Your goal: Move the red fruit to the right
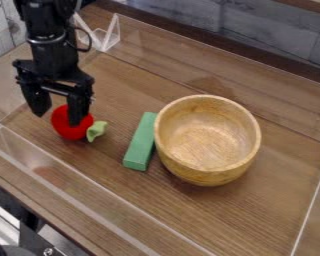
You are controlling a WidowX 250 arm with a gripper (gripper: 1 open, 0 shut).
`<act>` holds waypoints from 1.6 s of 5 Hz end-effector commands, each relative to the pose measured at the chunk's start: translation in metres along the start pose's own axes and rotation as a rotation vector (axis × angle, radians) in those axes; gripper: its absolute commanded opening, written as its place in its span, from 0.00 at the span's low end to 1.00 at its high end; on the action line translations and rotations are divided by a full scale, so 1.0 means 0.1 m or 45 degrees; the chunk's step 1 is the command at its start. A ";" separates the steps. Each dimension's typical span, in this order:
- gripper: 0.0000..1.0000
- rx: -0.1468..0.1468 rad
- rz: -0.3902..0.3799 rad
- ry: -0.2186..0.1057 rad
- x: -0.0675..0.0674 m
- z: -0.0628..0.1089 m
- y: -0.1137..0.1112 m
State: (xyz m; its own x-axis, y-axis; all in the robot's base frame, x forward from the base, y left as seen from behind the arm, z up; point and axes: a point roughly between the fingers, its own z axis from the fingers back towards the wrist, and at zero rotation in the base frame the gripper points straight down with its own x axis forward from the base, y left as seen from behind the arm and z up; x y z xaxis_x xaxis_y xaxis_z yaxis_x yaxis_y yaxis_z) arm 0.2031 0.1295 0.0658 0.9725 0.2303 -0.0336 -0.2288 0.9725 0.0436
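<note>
- The fingers point(56, 108) are reaching down at the left of the frame, over the red fruit point(73, 124); whether they are gripping it, I cannot tell.
- The fruit is sitting left of centre, its leafy tip pointing right.
- The green block point(140, 140) and wooden bowl point(207, 139) are lying further right on the surface point(89, 205).
- The approach looks nearly done; the rightward move is still remaining.

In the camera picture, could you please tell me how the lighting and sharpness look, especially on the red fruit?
Camera view: light fairly even; a pale highlight marks the rim of the wooden bowl; the red fruit looks slightly soft, its top hidden by the gripper.
</note>
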 end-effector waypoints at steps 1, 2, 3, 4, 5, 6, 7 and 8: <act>1.00 0.023 -0.089 -0.040 0.12 -0.01 0.04; 1.00 0.024 -0.160 -0.050 0.22 -0.06 0.07; 1.00 0.023 -0.228 -0.055 0.25 -0.18 0.10; 1.00 0.021 -0.274 -0.062 0.27 -0.29 0.14; 1.00 0.010 -0.234 -0.063 0.33 -0.31 0.25; 1.00 -0.006 -0.191 -0.065 0.37 -0.32 0.35; 1.00 -0.019 -0.140 -0.065 0.36 -0.35 0.33; 1.00 -0.026 -0.101 -0.054 0.35 -0.40 0.29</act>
State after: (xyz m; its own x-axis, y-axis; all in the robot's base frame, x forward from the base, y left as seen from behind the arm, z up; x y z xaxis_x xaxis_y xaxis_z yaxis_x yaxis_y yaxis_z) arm 0.2288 0.1649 0.0255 0.9906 0.1363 -0.0063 -0.1363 0.9906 0.0124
